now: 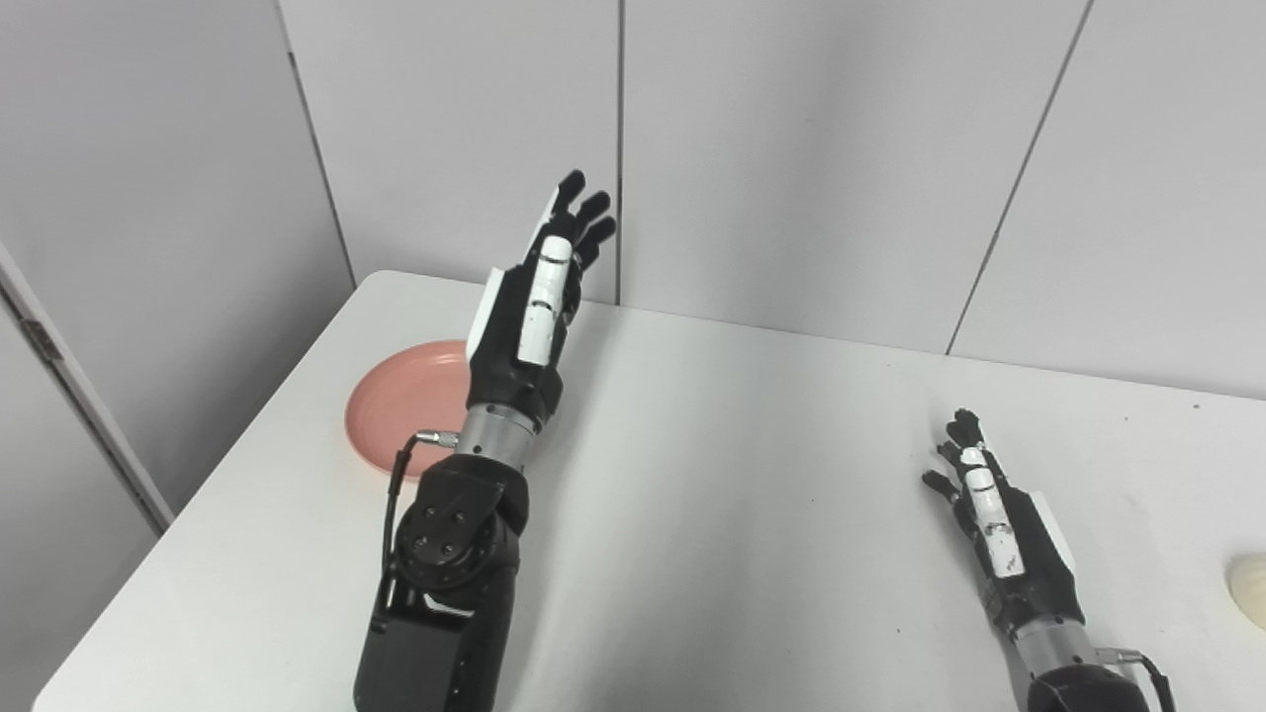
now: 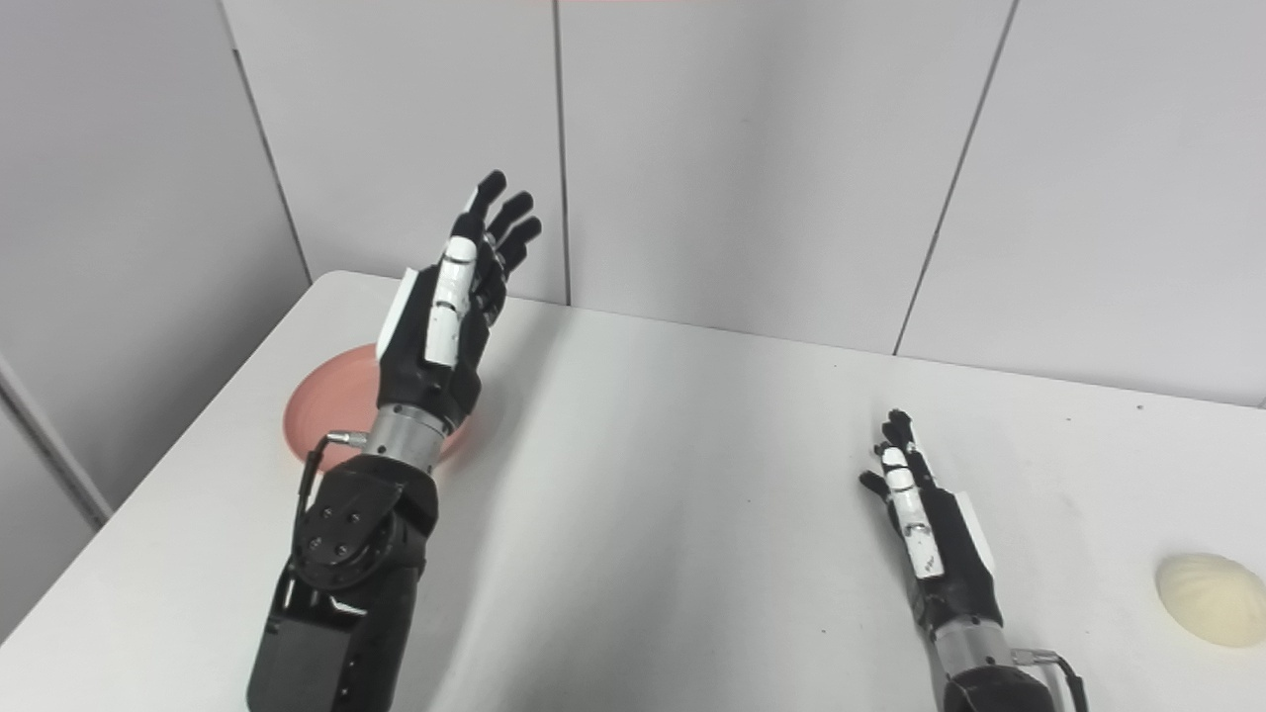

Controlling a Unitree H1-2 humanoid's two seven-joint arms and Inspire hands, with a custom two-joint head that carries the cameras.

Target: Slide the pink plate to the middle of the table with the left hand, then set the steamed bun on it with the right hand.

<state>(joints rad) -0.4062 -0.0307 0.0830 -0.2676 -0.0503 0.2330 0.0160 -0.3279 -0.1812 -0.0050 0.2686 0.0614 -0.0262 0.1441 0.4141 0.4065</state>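
The pink plate [image 1: 401,410] lies on the white table [image 1: 732,475] near its left edge, partly hidden behind my left wrist. My left hand [image 1: 539,297] is raised above the table, fingers straight and apart, empty, over the plate's right side. The cream steamed bun [image 2: 1212,598] lies at the table's far right. My right hand [image 2: 925,529] rests low over the table, open and empty, well to the left of the bun.
Grey wall panels [image 1: 791,148] stand right behind the table's far edge. The table's left edge [image 1: 227,465] drops off close to the plate. A bare stretch of tabletop lies between the two arms.
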